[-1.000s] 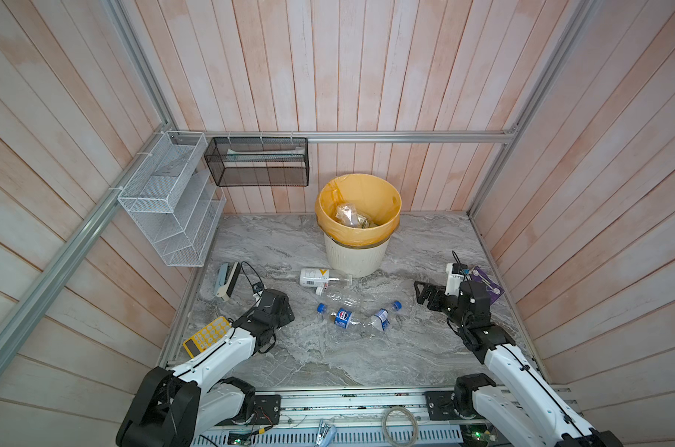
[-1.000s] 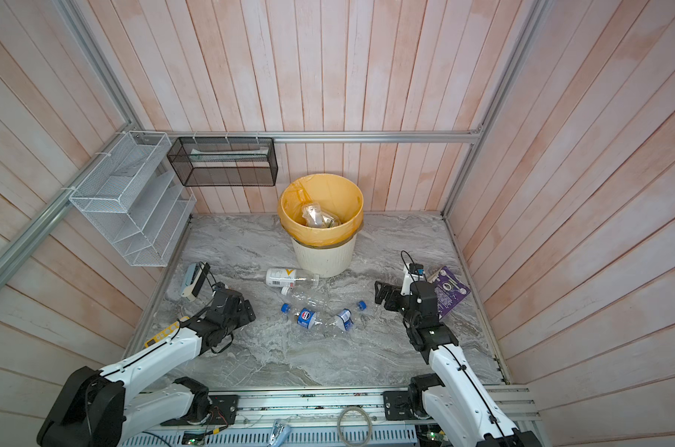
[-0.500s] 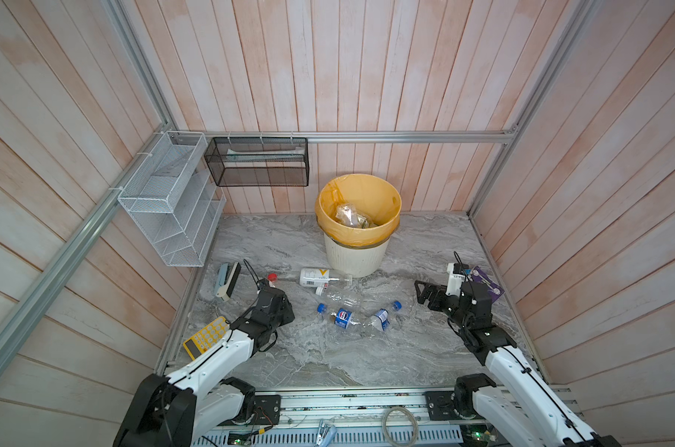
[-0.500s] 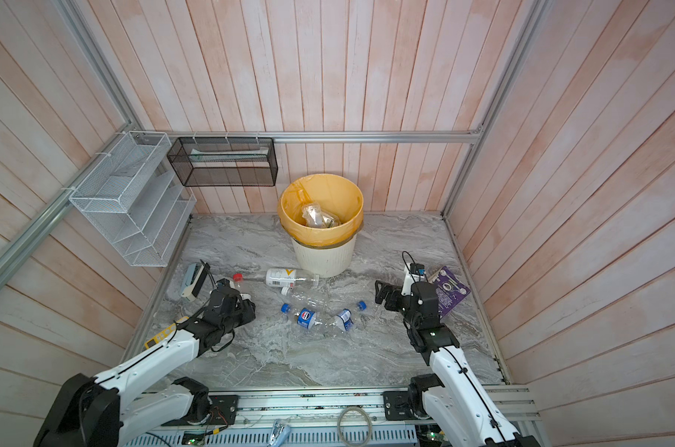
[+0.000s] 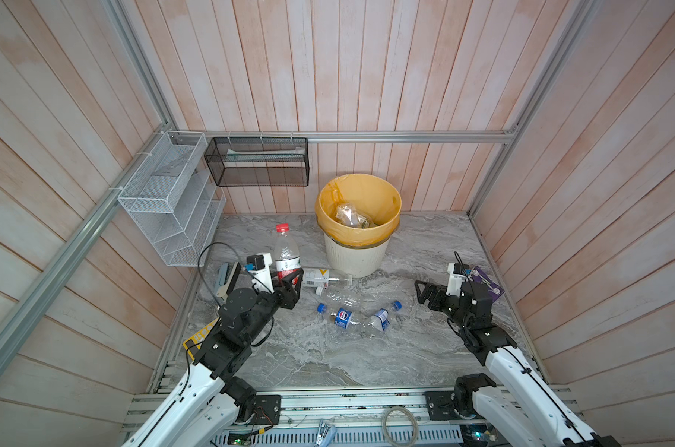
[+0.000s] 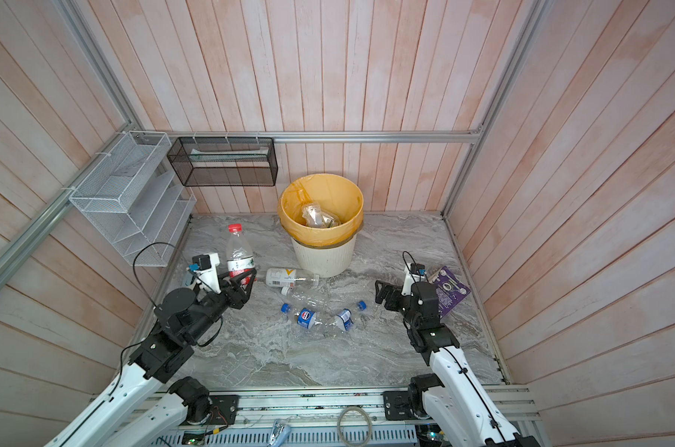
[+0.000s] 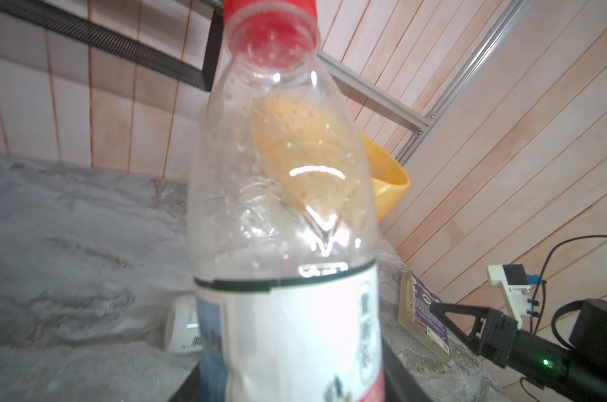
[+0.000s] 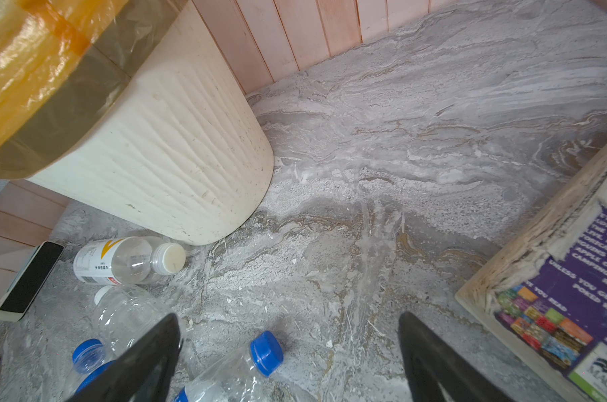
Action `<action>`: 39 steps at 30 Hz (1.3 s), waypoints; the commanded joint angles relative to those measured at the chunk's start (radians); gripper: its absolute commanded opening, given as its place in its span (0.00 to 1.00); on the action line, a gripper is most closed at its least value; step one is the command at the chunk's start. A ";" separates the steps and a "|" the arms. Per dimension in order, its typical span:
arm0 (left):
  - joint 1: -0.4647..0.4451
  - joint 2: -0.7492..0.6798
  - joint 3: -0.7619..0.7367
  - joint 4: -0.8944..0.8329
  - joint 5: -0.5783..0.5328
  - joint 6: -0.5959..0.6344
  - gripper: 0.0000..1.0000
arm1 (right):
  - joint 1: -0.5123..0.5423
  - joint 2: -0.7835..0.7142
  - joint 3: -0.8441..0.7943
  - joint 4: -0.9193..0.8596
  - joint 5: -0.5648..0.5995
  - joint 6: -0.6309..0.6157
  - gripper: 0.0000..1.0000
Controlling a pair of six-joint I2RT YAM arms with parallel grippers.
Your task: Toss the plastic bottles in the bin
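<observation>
A clear plastic bottle [image 5: 286,253] with a red cap and a white label stands upright, left of the bin [image 5: 353,257], with my left gripper [image 5: 289,278] shut on its lower part. It fills the left wrist view as the same bottle [image 7: 288,209]. Several other plastic bottles lie on the floor: a white-labelled one [image 5: 320,276], a crushed clear one [image 5: 341,297] and two blue-capped ones [image 5: 341,316] [image 5: 382,316]. My right gripper [image 5: 425,292] hovers open to their right, holding nothing. In the right wrist view a blue cap [image 8: 266,352] lies between its fingers. The bin holds crumpled bottles.
A purple book [image 5: 483,284] lies by the right wall behind my right arm. A yellow calculator [image 5: 200,337] and a flat dark-faced object [image 5: 227,276] lie by the left wall. A white wire rack [image 5: 169,201] and a black mesh basket [image 5: 258,162] hang above.
My left gripper has closed on the red-capped bottle and lifted it, so it now stands upright above the floor. The right arm has barely moved.
</observation>
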 commanded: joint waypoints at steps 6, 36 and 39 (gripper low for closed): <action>-0.038 0.678 0.821 -0.270 0.064 0.114 0.62 | 0.003 -0.005 0.019 0.016 -0.077 0.019 0.96; -0.203 0.166 -0.082 -0.170 -0.144 0.062 0.99 | 0.003 -0.011 -0.019 0.003 -0.037 0.012 0.98; -0.307 0.232 -0.099 -0.172 -0.202 0.085 1.00 | 0.003 -0.001 -0.013 0.008 -0.032 0.012 0.98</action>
